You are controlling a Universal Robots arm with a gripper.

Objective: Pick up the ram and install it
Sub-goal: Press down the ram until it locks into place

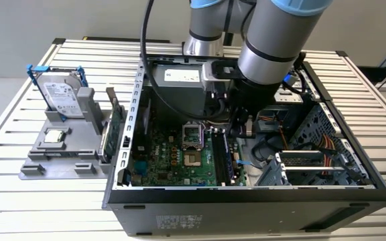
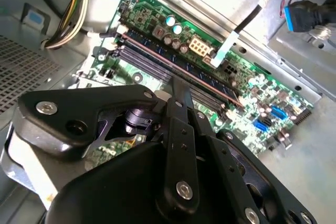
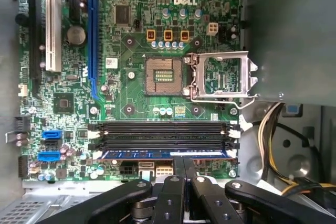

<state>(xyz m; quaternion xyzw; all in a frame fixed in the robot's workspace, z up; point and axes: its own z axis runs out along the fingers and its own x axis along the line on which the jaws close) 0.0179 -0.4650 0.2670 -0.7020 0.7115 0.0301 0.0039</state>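
Observation:
The ram (image 3: 157, 154) is a slim stick with a blue label. It stands in the outermost of the black memory slots (image 3: 163, 129) on the green motherboard (image 3: 131, 40). My gripper (image 3: 184, 162) is shut on nothing, above the middle of the stick's top edge, its two black fingers pressed close together. In the second wrist view the ram (image 2: 152, 51) shows edge-on as a thin brown line running under the gripper (image 2: 178, 85). In the exterior view the gripper (image 1: 235, 135) reaches down inside the open computer case, over the slots (image 1: 223, 153).
The processor socket (image 3: 163, 74) lies open beside the slots, its metal frame (image 3: 223, 74) flipped back. Cable bundles (image 3: 273, 129) and the drive cage (image 1: 313, 160) crowd the case. Outside, a grey holder (image 1: 62, 150) carries a hard drive (image 1: 62, 98), a square chip (image 1: 56, 134) and a green stick (image 1: 114, 128).

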